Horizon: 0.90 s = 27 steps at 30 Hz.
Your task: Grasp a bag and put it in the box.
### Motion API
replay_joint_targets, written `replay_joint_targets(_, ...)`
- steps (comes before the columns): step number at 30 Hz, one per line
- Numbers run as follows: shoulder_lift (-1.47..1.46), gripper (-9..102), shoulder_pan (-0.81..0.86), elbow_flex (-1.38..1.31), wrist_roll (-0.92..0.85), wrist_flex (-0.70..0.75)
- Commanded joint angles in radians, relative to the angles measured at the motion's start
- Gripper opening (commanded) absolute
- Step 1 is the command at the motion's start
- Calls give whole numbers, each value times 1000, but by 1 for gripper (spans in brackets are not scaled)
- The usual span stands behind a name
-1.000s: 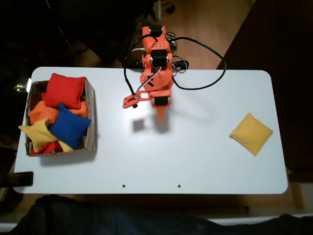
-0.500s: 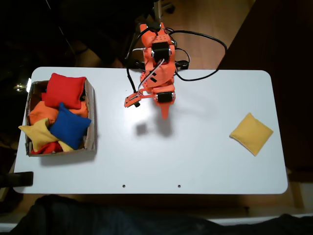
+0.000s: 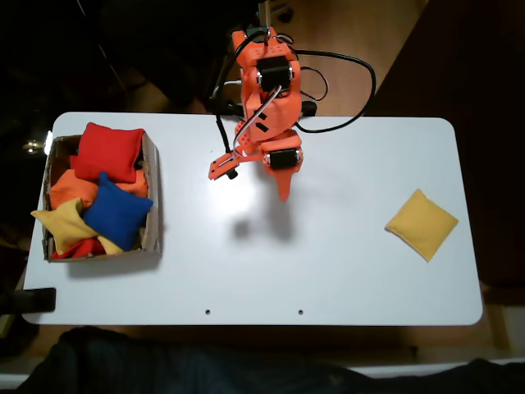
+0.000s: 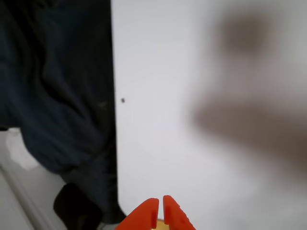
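The bag [image 3: 421,223], golden-yellow and square, lies flat on the white table [image 3: 344,279], well apart from the fingers, far to their right and a bit lower in the fixed view, near the table's right edge; nothing touches it. The gripper [image 3: 284,192] of the orange arm [image 3: 267,107] is above the table's middle-back part, w/ its tip pointing toward the front edge, and its shadow falls just below it on the table top. In the wrist view the two orange fingers [image 4: 149,211] stand pressed together w/ only a thin line between them, holding nothing. The box [image 3: 150,197], brown cardboard, sits well to the left of the fingers in the fixed view, at the table's left end. Inside it there are a red beanbag [image 3: 109,152], a blue beanbag [image 3: 116,211], an orange beanbag [image 3: 70,190] and a pale yellow beanbag [image 3: 59,220], piled one over another. Dark cloth [image 4: 53,100] hangs beside the table edge in the wrist view.
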Motion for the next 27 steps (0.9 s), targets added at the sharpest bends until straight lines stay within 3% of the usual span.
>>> replay_joint_targets(1,-40,0,-8,-106,0,15)
replay_joint_targets(18,-287,0,-6,-546,-49,164)
replay_joint_targets(27,-442,0,-54,-693,-37,167)
